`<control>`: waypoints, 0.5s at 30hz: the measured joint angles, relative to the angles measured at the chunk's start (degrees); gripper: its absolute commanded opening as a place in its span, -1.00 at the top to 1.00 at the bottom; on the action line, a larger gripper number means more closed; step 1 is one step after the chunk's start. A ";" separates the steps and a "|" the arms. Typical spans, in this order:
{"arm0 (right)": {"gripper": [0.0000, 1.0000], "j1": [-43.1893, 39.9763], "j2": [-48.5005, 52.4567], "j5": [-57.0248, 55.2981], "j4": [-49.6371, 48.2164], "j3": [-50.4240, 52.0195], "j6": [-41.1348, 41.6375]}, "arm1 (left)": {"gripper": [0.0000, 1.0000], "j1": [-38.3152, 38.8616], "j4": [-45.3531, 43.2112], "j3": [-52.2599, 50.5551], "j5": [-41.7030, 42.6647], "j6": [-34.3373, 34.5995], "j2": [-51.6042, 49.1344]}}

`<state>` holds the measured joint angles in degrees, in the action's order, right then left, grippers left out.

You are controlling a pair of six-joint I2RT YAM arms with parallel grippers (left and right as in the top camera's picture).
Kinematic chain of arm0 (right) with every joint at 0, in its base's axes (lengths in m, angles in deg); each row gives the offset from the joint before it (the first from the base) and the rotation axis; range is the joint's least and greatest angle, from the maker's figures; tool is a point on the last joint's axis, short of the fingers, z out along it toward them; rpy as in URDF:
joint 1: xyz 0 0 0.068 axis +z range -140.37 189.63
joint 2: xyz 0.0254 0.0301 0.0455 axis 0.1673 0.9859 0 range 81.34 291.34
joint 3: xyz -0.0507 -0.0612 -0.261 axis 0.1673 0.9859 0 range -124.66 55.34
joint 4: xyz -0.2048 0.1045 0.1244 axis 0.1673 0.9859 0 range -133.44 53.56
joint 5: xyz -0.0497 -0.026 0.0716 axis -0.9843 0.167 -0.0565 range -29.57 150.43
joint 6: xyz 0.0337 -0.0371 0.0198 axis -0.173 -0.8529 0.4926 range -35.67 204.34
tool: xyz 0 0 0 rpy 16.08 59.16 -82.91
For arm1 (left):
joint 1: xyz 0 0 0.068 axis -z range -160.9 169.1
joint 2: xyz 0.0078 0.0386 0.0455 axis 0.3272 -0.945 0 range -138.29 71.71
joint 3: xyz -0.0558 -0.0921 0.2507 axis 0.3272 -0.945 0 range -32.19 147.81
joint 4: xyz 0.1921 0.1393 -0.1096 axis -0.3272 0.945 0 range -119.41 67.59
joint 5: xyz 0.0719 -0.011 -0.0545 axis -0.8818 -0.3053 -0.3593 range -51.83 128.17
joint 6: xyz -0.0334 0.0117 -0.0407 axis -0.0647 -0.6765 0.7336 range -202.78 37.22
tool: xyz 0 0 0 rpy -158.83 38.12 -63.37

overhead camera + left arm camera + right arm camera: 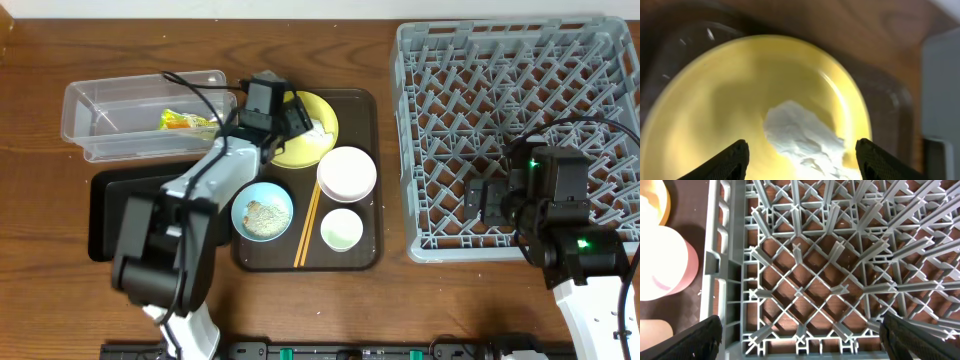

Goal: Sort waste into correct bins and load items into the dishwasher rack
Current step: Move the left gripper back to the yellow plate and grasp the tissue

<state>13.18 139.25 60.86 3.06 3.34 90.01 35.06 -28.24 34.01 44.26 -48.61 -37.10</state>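
Note:
My left gripper [293, 117] is open just above the yellow plate [300, 152] on the brown serving tray. In the left wrist view its fingers [802, 161] straddle a crumpled white tissue [800, 131] lying on the plate [725, 90], without holding it. The green-and-orange wrapper [184, 120] lies in the clear tub [100, 110]. The light blue bowl [263, 212] holds rice-like scraps. The white bowl [347, 172], small white cup [342, 230] and chopsticks [308, 228] sit on the tray. My right gripper [486, 203] is open and empty over the grey rack [520, 110], near its front left corner [815, 280].
The brown serving tray [370, 255] sits mid-table. The glossy black tray [105, 215] lies left of it, partly under my left arm. The rack's left wall [715, 255] stands close to the white bowl [660, 255]. Bare wooden table shows along the front.

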 measured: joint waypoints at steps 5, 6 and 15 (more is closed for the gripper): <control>-0.99 0.00 0.00 0.02 0.00 0.00 0.00 | -0.43 0.52 -1.99 0.00 -0.02 0.00 -3.78; -0.99 0.00 0.00 0.02 0.00 0.00 0.00 | -0.43 0.63 -2.67 0.00 -0.02 0.00 -4.44; -0.98 0.00 0.00 0.02 0.39 0.00 0.00 | 0.44 1.53 -5.38 0.00 -0.04 -0.02 -6.27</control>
<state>13.18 139.25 60.88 3.45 3.34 90.01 36.59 -33.62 34.01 44.22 -48.63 -43.38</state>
